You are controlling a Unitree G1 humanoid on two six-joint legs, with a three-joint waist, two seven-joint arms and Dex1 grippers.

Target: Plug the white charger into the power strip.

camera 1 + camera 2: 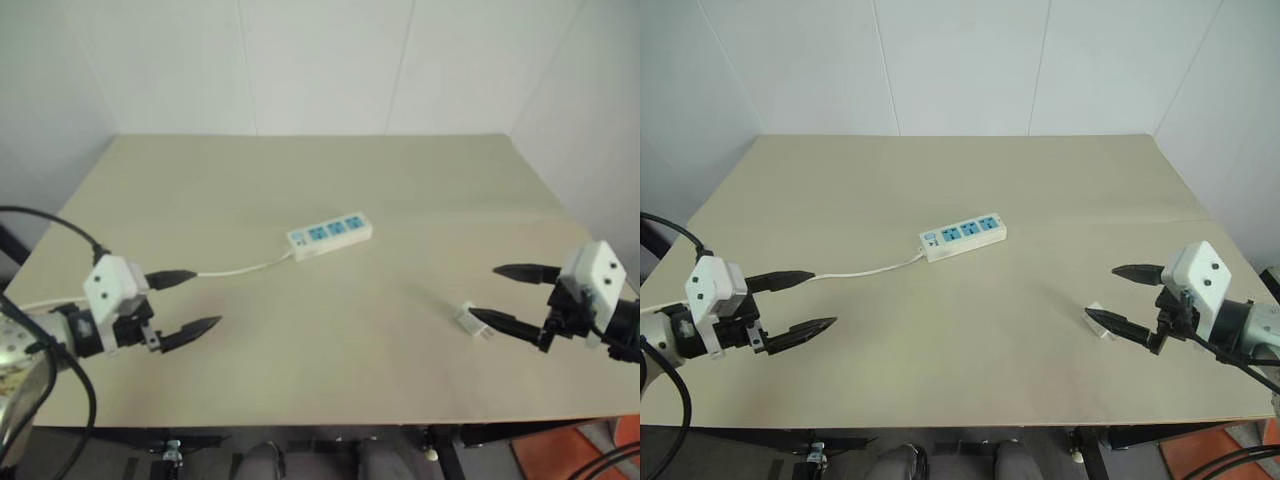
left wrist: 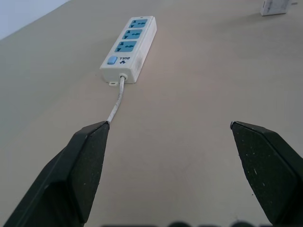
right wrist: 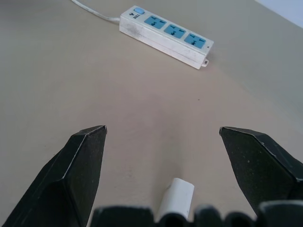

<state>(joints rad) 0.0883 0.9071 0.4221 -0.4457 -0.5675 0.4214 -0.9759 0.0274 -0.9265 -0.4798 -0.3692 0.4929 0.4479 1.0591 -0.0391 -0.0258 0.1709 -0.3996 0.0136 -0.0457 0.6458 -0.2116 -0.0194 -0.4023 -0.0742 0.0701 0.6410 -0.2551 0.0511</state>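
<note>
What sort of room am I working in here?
Probably a lab or test bay, not a home: a bare tan table pushed into a corner of plain white walls, with just a power strip and a charger laid out.

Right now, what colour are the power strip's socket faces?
Blue, on the power strip, clearest in the right wrist view.

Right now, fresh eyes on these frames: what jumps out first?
The power strip with blue socket faces lies mid-table, its cord trailing toward the robot's left. The left gripper and right gripper hover open at opposite sides of the table, empty. The white charger lies beside the right gripper's near fingertip, not yet picked up.
</note>
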